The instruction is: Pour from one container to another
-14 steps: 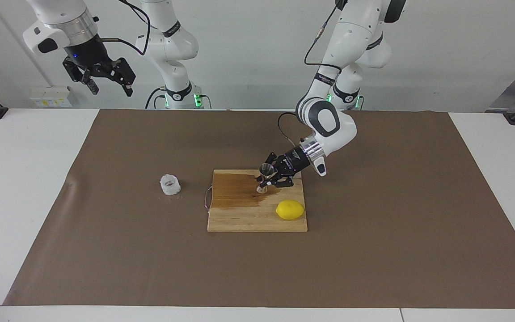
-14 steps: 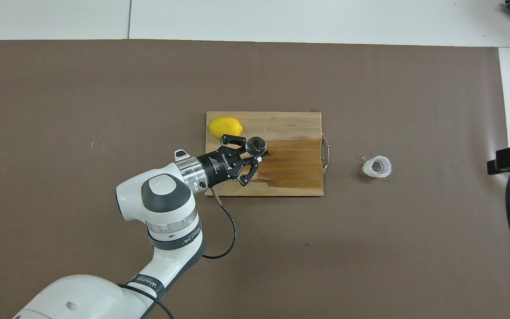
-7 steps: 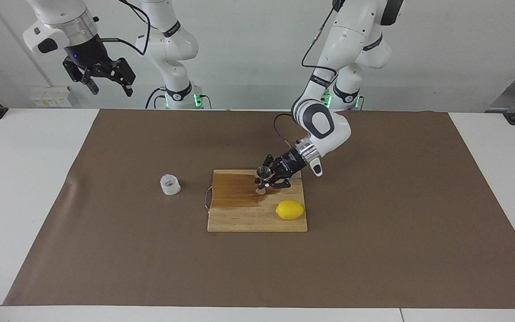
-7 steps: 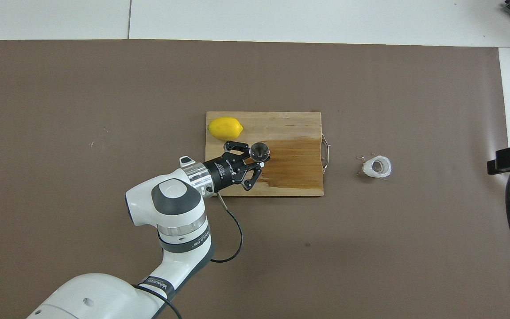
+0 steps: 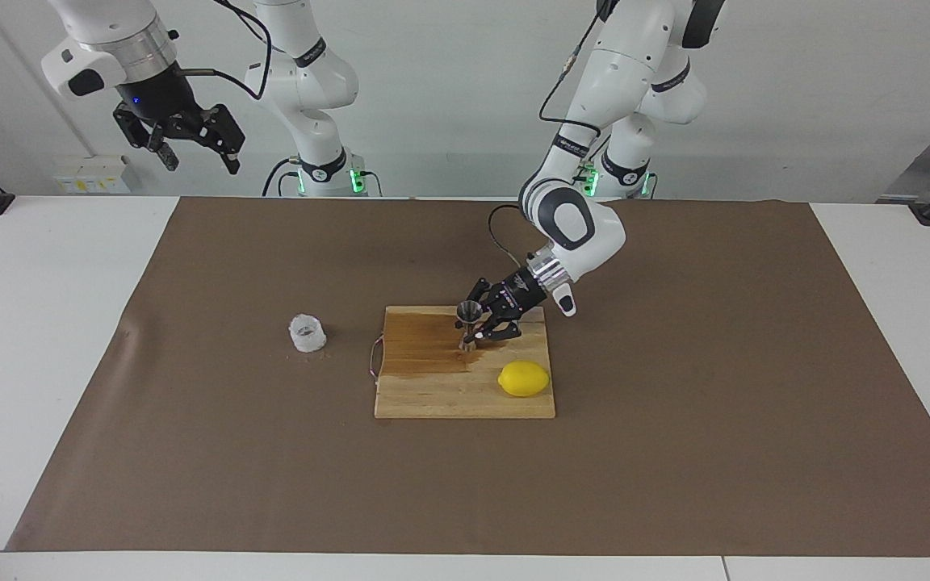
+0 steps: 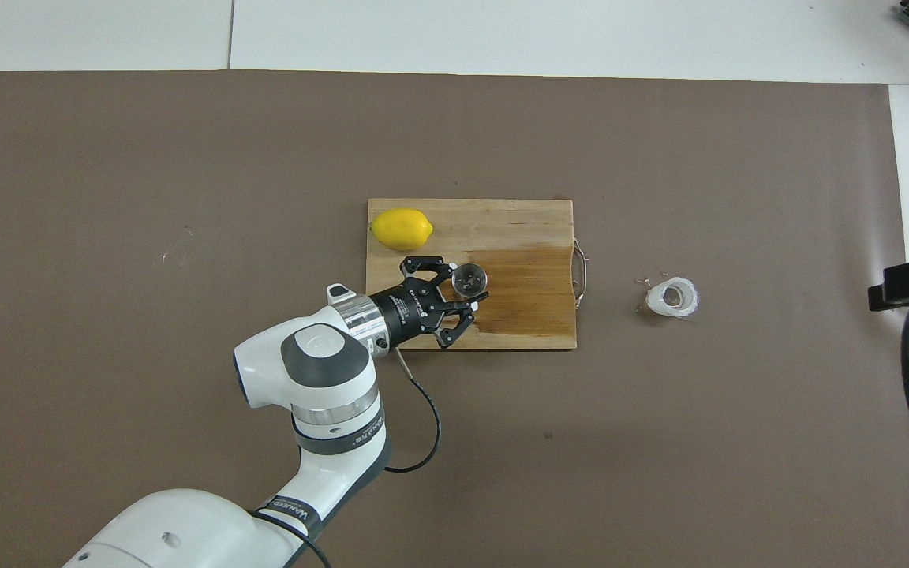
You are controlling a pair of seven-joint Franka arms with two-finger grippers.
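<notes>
The steel jigger (image 5: pixel 469 321) (image 6: pixel 469 278) stands upright on the wooden cutting board (image 5: pixel 433 387) (image 6: pixel 518 217), at the edge of a dark wet patch. My left gripper (image 5: pixel 473 329) (image 6: pixel 470 290) reaches in low and slanted from the left arm's end and sits around the jigger's waist. The crinkled white cup (image 5: pixel 307 332) (image 6: pixel 672 297) stands alone on the brown mat, off the board toward the right arm's end. My right gripper (image 5: pixel 198 157) waits high above the table's edge at its own end, open and holding nothing.
A yellow lemon (image 5: pixel 524 378) (image 6: pixel 401 228) lies on the board's corner farther from the robots, close to the left gripper. The board has a wire handle (image 6: pixel 581 272) on the side facing the cup. A brown mat (image 5: pixel 675 452) covers the table.
The left gripper and the jigger have shifted a little along the board toward the right arm's end, and the left forearm has swung with them. The right arm has not moved.
</notes>
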